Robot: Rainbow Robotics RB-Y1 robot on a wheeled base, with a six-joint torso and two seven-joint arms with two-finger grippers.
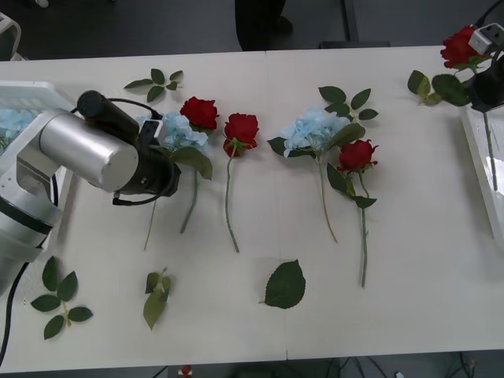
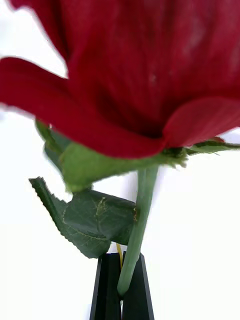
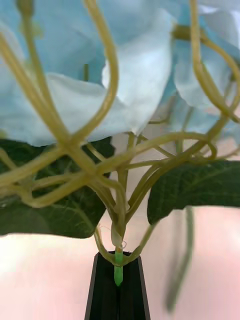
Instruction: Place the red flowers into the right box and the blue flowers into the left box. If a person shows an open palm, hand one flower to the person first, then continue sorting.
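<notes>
Carrying a red rose (image 1: 459, 46) by its stem, the right gripper (image 2: 120, 286) has its black fingers pinched tight and hangs above the right box (image 1: 478, 150), which lies just beneath it. Across the table, the left gripper (image 3: 118, 287) is clamped on the stem of a blue flower (image 1: 179, 131), with the left box (image 1: 31, 92) off to its outer side, 1 blue cluster already inside. Beyond the 2 in hand, 3 roses and 1 blue flower (image 1: 313, 130) lie between the grippers, waiting. Roughly a third done, by the look of it.

Loose leaf sprigs (image 1: 285, 285) on white table (image 1: 425, 236)
</notes>
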